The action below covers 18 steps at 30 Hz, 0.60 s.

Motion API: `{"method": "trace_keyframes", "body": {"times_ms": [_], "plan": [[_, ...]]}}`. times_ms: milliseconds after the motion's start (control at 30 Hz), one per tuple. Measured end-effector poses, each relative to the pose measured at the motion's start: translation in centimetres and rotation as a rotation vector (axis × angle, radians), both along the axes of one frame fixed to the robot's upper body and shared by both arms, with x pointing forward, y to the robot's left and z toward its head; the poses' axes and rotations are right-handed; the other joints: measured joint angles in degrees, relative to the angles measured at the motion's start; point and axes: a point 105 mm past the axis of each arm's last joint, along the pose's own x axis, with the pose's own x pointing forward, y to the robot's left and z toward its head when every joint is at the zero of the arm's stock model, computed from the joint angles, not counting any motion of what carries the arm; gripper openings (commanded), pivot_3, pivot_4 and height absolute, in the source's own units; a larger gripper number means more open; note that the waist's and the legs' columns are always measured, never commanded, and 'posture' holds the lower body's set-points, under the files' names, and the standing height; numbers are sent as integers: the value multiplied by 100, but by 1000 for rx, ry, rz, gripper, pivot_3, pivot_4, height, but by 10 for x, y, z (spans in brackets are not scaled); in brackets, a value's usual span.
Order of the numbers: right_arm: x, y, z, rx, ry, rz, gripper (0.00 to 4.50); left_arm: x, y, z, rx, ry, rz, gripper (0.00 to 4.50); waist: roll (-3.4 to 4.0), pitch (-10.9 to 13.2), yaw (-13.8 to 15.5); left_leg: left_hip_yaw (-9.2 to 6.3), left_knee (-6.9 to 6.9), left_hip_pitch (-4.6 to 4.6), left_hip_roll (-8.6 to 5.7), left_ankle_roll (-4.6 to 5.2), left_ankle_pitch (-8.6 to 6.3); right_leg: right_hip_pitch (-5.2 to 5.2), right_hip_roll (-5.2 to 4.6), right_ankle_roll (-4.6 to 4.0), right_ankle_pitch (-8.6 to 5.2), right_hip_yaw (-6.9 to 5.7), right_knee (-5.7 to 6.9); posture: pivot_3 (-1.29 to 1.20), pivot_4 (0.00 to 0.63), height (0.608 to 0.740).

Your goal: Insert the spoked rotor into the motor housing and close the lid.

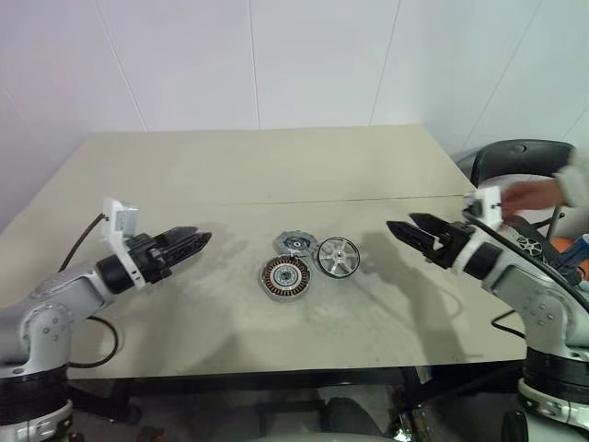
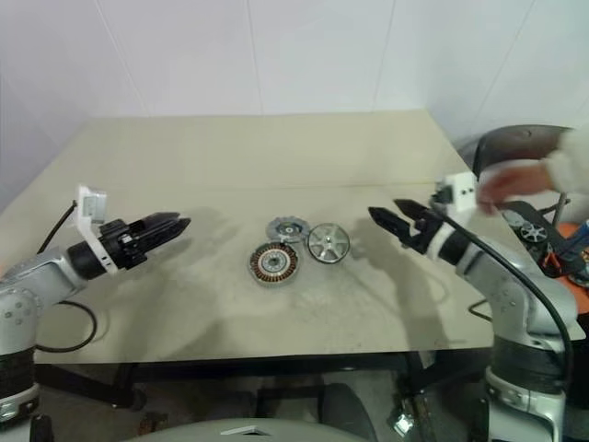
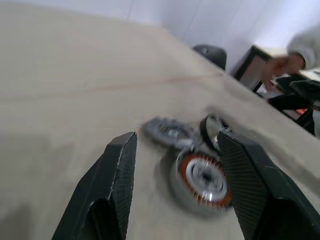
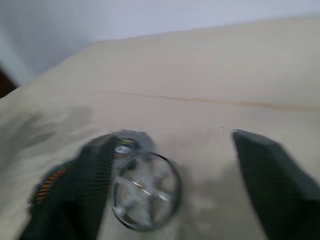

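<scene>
Three discs lie together mid-table. The motor housing, ringed with copper windings, is nearest me. Behind it, touching, lies the lid, grey with a notched rim and small hub. To their right rests the spoked rotor, a shiny round cap whose upturned face shows ribs. My left gripper hovers well left of the discs, pointing at them, open and empty; its fingers stand wide apart in the left wrist view. My right gripper hovers to the right of the rotor, open and empty.
The beige table has a seam across its middle and bare room all around the discs. A black chair and a person's blurred hand are beyond the table's right edge. A black cable loops near the front left.
</scene>
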Motion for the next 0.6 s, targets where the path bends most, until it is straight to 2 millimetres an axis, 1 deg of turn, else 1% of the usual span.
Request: {"method": "trace_keyframes", "body": {"times_ms": [100, 133, 200, 433, 600], "plan": [[-12, -10, -13, 50, 74, -21, 4437, -3, 4, -5, 3, 22, 5, 2724, -2, 1, 14, 0, 2, 1, 0, 0, 0, 6, -2, -3, -2, 0, -7, 0, 0, 740], [-16, -11, -19, 57, 96, -27, 4437, -2, 4, -5, 0, 23, 6, 2724, -2, 1, 11, 1, 1, 1, 0, 0, 0, 5, -2, -4, -2, 0, -8, 0, 0, 740], [-19, -12, -24, 60, 116, -34, 4437, -1, 4, -4, -2, 21, 8, 2724, 1, 3, 4, 7, 0, 1, 0, 0, 0, 4, -2, -4, -2, 6, -8, 0, 0, 740], [-23, -5, -22, 37, 99, -13, 4437, 0, 2, -4, -5, 19, 7, 2724, 0, 3, 2, 9, -6, 1, 2, 0, 0, 0, 1, -3, -1, 7, -7, 0, 0, 740], [-22, -6, -19, 9, 84, -9, 4437, 0, 2, -3, -4, 18, 10, 2724, -1, 2, 9, 10, -4, 1, 1, 0, 0, 1, 0, -3, -2, 8, -8, 0, 0, 740]]}}
